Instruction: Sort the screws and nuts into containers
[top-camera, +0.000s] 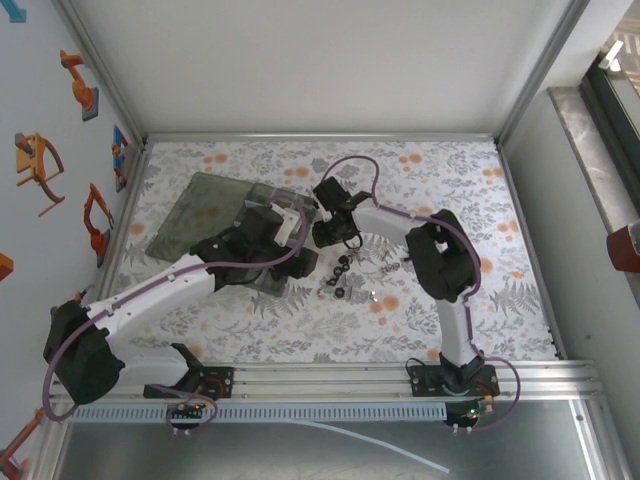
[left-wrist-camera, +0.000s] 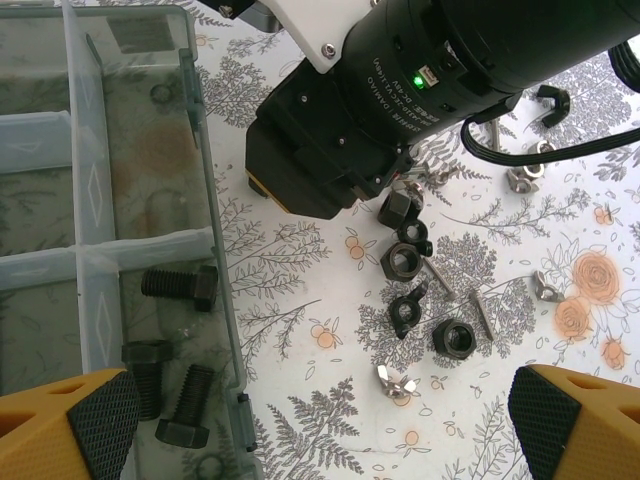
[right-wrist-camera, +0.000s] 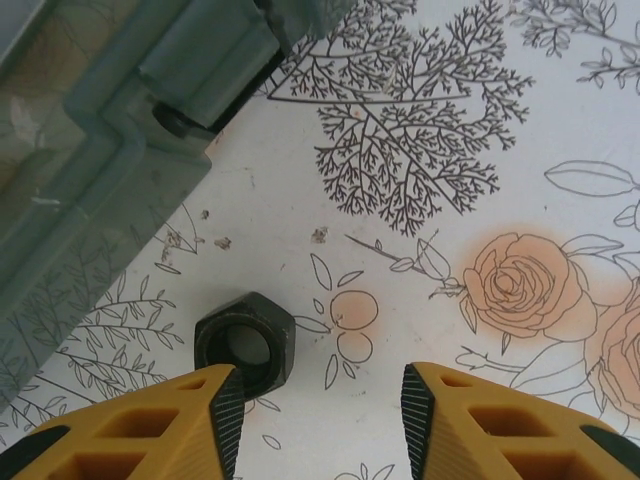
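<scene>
Black nut (right-wrist-camera: 245, 338) lay flat on the floral tablecloth (right-wrist-camera: 500, 130), right beside the organizer box (right-wrist-camera: 90, 200) wall and at one fingertip of the right gripper (right-wrist-camera: 320, 425). Its jaws were part-way apart with nothing between them. Three screws (left-wrist-camera: 180, 285) sat in a compartment at the box's edge. Loose nuts (left-wrist-camera: 400, 262) were clustered near the tabletop's centre. Left gripper (left-wrist-camera: 325, 430) was spread wide and empty. White back wall (top-camera: 300, 60), aluminium frame (top-camera: 320, 137), orange tools (top-camera: 40, 165) on the left wall.

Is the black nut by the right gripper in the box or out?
Out. The nut lies flat on the floral table cover, beside the box wall, just ahead of the right gripper.
</scene>
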